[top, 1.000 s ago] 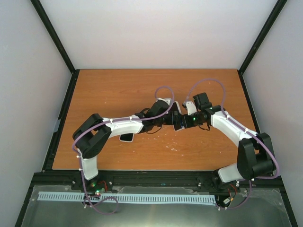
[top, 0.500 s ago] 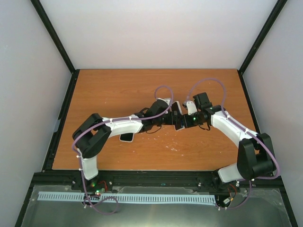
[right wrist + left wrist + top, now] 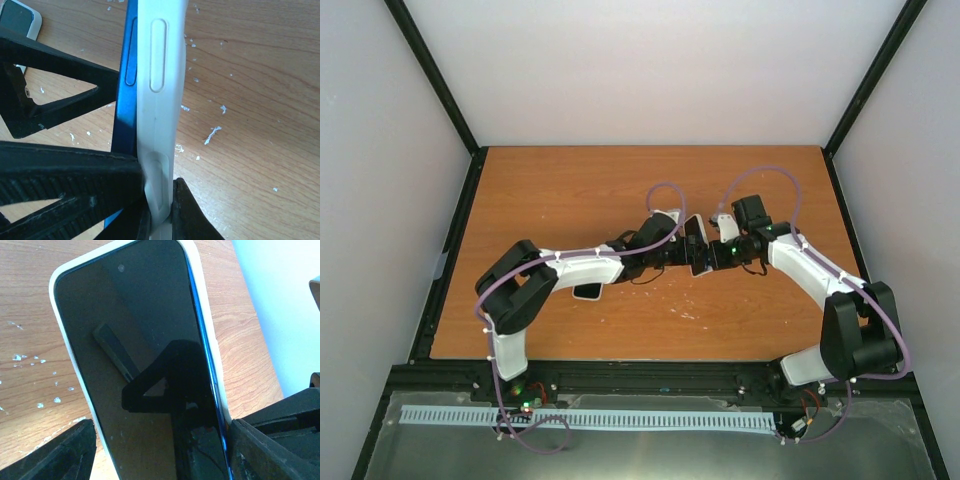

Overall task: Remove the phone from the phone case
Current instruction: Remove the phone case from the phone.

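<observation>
White silicone case (image 3: pixel 159 100) and blue-edged phone (image 3: pixel 145 365) hang together in mid-air over the middle of the worktop (image 3: pixel 570 190), where the two arms meet. The right pincer (image 3: pixel 158 212) is clamped tight on the case's side wall near one end, which would let it anchor the case while the other arm works. At that pinch the white wall looks bent a little away from the blue edge, and the phone's side stands exposed beside the wall well beyond the pinch. The left pincer (image 3: pixel 160 455) stands wide astride the phone's glass, one finger (image 3: pixel 60 452) by each long edge. Whether it is pressing in or merely bracketing, I cannot tell. That straddle makes sense to me, since it would let this arm catch the phone by its sides or push it out of the shell. By my reckoning the job is at the prising stage, with the phone not yet out.
</observation>
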{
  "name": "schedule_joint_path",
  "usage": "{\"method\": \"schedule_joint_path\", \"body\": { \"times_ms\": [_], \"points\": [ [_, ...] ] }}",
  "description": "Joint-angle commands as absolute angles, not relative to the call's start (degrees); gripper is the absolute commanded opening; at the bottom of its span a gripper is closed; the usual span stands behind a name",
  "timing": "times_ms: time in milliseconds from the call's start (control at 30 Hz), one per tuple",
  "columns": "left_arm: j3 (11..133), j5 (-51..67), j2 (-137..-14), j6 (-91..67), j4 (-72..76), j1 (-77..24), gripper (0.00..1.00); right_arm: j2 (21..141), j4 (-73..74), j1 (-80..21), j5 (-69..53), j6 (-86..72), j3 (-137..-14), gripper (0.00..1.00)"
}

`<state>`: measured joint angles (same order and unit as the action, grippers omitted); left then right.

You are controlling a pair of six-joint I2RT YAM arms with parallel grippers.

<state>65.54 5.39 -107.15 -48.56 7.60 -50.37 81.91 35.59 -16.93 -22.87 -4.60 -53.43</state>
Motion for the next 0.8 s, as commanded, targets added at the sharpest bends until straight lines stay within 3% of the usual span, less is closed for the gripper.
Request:
{"method": "schedule_joint_path", "body": {
  "times_ms": [0, 767],
  "points": [
    [63.24, 2.24, -111.27, -49.66, -2.77, -49.72, 0.72, 80.23, 31.41, -15.29, -24.24, -5.33, -55.40, 0.03],
    [57.32, -3.30, -111.27, -51.19, -7.04, -48.43, 0.64, 83.18, 31.76, -14.06, -21.69, -5.62, -55.34, 0.03]
  ]
}}
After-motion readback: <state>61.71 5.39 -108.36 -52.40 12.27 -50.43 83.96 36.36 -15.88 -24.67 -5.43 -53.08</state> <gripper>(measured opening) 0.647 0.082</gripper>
